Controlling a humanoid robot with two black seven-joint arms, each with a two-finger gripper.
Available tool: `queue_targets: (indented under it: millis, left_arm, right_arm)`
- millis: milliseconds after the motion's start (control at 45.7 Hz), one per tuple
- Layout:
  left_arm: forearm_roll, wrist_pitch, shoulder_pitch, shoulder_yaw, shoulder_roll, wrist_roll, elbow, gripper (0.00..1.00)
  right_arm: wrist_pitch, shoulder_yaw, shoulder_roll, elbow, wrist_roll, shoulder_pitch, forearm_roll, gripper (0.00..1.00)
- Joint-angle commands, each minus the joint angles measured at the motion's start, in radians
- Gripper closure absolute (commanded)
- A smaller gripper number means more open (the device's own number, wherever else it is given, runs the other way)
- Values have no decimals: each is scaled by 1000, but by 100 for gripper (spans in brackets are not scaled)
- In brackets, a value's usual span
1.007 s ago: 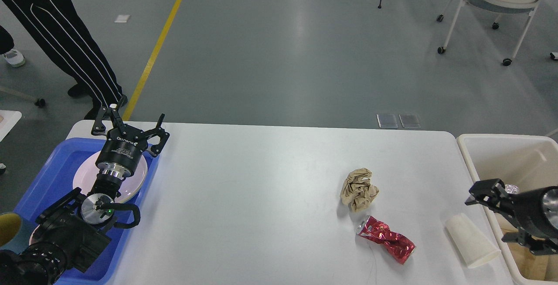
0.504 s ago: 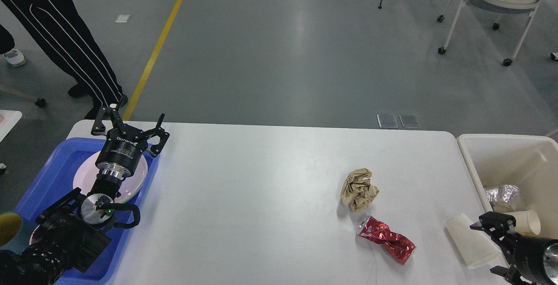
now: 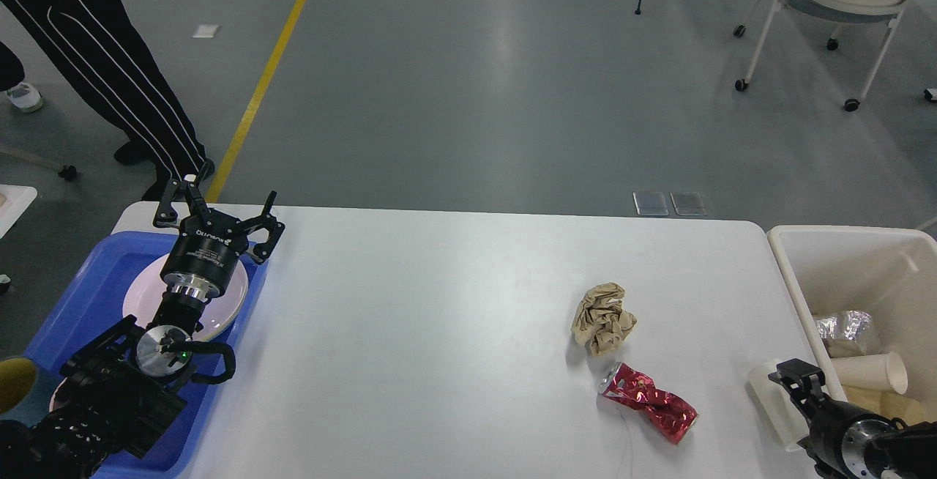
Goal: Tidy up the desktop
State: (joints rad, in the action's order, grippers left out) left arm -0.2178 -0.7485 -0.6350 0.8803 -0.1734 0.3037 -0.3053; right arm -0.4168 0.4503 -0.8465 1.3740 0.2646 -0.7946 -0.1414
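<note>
So the right gripper (image 3: 794, 384) sits right over the white paper cup (image 3: 768, 398) lying on its side at the desk's (image 3: 439, 318) right edge, long axis running toward the near-right corner; can't tell its finger gap. Left gripper (image 3: 217, 208) is spread wide, far-left corner, way off

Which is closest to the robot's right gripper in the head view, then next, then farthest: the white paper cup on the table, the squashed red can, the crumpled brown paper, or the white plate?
1. White paper cup, right beside the right gripper, near the table's right edge.
2. Squashed red can, to its left.
3. Crumpled brown paper, farther left and back.
4. White plate, in the blue tray at the far left.
</note>
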Motion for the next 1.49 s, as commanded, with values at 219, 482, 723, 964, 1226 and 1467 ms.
queue_targets:
  millis: [219,482,723,964,1226,1467]
  left_arm:
    - [0,0,0,0,0,0,0,1]
    - [0,0,0,0,0,0,0,1]
    - [0,0,0,0,0,0,0,1]
    - [0,0,0,0,0,-2,0,1]
    - [0,0,0,0,0,0,0,1]
    - [0,0,0,0,0,0,0,1]
  right_arm:
    - [-80,-39,32,5,124,69,-1,100]
    - [-132,-42,23,7,124,61,-1,100]
    - [-134,-35,-58,79,122,2,20,100]
    - [-48,65,-224,178,102,-256,166,100]
    - [150,566,-269,160,131,-747,586,100]
    - [344,700,-186,116,131,-1006,646,100]
